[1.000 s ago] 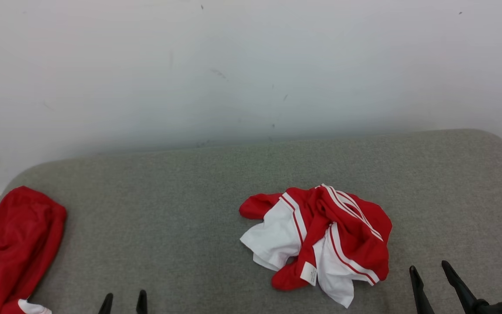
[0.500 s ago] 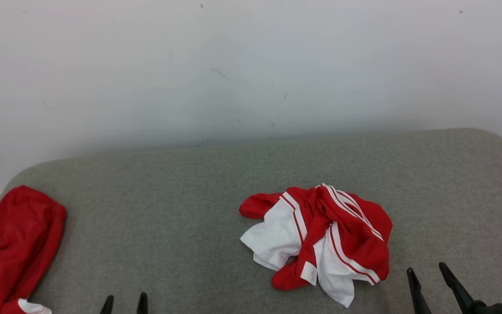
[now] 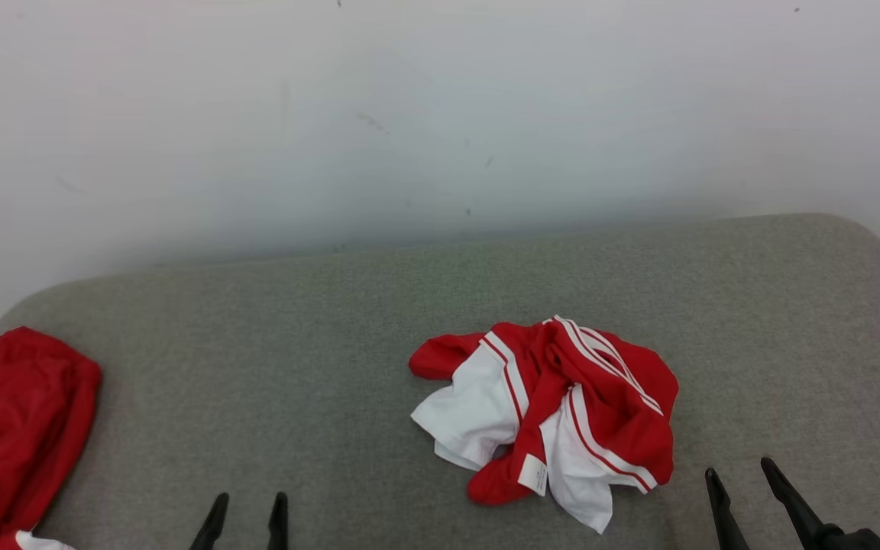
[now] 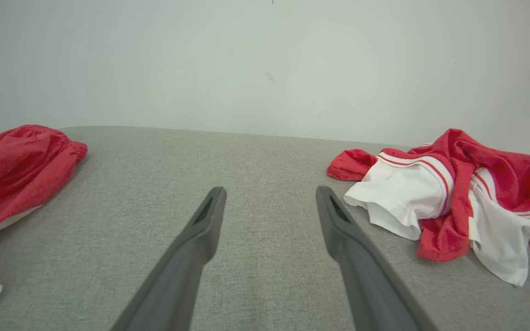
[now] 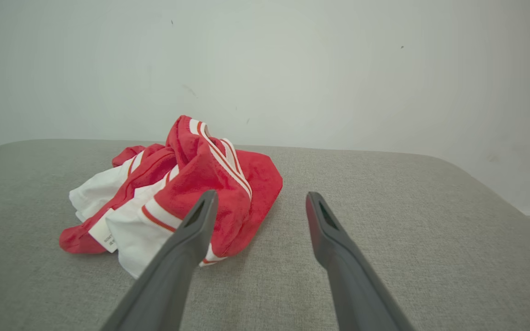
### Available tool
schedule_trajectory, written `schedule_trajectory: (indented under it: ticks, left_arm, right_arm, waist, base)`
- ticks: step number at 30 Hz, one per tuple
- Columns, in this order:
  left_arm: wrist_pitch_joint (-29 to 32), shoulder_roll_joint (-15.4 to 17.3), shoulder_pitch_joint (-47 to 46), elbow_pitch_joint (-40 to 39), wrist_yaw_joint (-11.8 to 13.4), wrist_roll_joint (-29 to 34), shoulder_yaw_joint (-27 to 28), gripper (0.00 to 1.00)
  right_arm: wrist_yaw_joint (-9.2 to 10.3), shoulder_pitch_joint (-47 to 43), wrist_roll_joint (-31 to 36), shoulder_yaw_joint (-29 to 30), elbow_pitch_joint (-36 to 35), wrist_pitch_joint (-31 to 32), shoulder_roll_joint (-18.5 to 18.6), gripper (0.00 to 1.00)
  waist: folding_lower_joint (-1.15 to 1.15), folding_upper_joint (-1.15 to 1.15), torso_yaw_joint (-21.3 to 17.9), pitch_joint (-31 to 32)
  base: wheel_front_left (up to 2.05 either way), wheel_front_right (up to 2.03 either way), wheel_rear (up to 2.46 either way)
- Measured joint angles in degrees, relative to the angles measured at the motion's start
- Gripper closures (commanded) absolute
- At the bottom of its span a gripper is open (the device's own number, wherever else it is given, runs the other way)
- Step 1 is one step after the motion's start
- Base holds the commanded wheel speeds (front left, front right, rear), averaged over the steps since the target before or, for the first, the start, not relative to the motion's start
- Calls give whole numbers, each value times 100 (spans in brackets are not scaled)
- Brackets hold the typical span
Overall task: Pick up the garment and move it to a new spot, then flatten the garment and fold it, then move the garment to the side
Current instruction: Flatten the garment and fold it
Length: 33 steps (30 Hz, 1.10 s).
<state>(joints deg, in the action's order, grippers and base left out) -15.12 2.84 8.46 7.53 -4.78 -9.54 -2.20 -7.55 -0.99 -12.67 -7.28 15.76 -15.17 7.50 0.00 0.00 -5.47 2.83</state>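
so, head view: red + white garment [image 3: 543,416] lies bunched on the gray table [image 3: 257,367], right of the middle. left end effector [image 3: 251,498] & right end effector [image 3: 738,467] are spread wide, w/ nothing in them. left wrist view: garment [image 4: 449,197] at right, red cloth [image 4: 16,170] at left. right wrist view: garment [image 5: 191,174] at left, partly behind one finger.

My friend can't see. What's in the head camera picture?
A crumpled red and white garment lies on a grey cushion. A red cloth sits at the left edge. The left gripper and right gripper are open at the bottom.
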Motion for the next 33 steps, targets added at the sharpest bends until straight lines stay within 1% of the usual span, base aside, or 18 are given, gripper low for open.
schedule_trajectory:
  ticks: [5, 11, 16, 20, 22, 24, 33]
  left_arm:
    - [0, -1, -355, -24, -130, 197, -394, 0]
    - [-1, -3, -1082, 125, -230, 278, -1308, 0]
    - [2, -5, -1808, 656, -260, 237, -2198, 0]
    - [112, -7, -2285, 1114, -260, 38, -2926, 0]
    - [152, -13, -2451, 1325, -269, -125, -3178, 0]
    - [168, -15, -2601, 1536, -275, -213, -3304, 0]
    - [194, -9, -3123, 2431, -227, -220, -3388, 0]
  right_arm:
    - [0, 100, -10, -53, -25, 0, 16, 0]
    - [0, 190, -27, -101, -46, 0, 32, 0]
    - [0, 322, -36, -181, -63, 0, 21, 0]
    - [0, 409, -52, -230, -58, 0, -13, 0]
    - [0, 444, -54, -221, -53, -1, -25, 0]
    - [0, 450, -65, -199, -52, 0, -35, 0]
    - [0, 570, -87, -177, -77, 0, -102, 0]
  waist:
    - [0, 0, -144, -81]
    - [0, 0, -369, -209]
    - [0, 0, -625, -357]
    - [0, 0, -886, -476]
    - [0, 0, -1022, -531]
    - [0, 0, -1149, -593]
    - [1, 0, -1590, -875]
  base:
    - [0, 0, 0]
    - [0, 0, 0]
    - [0, 0, 0]
    - [0, 0, 0]
    - [0, 0, 0]
    - [0, 0, 0]
    - [0, 0, 0]
